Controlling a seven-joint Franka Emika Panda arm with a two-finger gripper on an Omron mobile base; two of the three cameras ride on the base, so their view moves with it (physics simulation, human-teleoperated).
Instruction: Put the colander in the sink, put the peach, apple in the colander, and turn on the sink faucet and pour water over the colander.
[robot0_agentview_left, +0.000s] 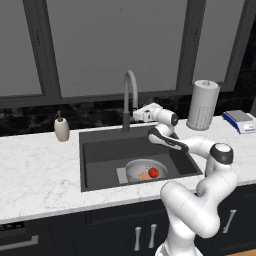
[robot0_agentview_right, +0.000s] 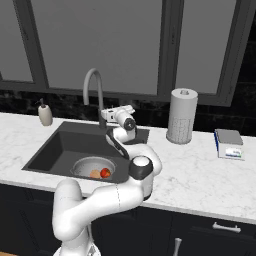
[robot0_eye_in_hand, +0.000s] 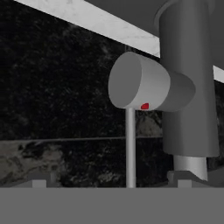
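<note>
- The hand (robot0_agentview_left: 134, 116) is at the lower stem of the sink faucet (robot0_agentview_left: 130, 85), its fingers spread wide and holding nothing.
- In the hand view the faucet's handle (robot0_eye_in_hand: 144, 85) — a short grey cylinder with a red dot — is close in front.
- The colander (robot0_agentview_left: 139, 167) stands in the sink (robot0_agentview_left: 100, 150), on the pale patch.
- The peach (robot0_agentview_left: 144, 176) and the apple (robot0_agentview_left: 153, 172) lie inside the colander, touching each other.
- A soap dispenser (robot0_agentview_left: 61, 127) stands on the bench (robot0_agentview_left: 35, 170) left of the sink — a paper towel roll (robot0_agentview_left: 203, 105) at the right.
</note>
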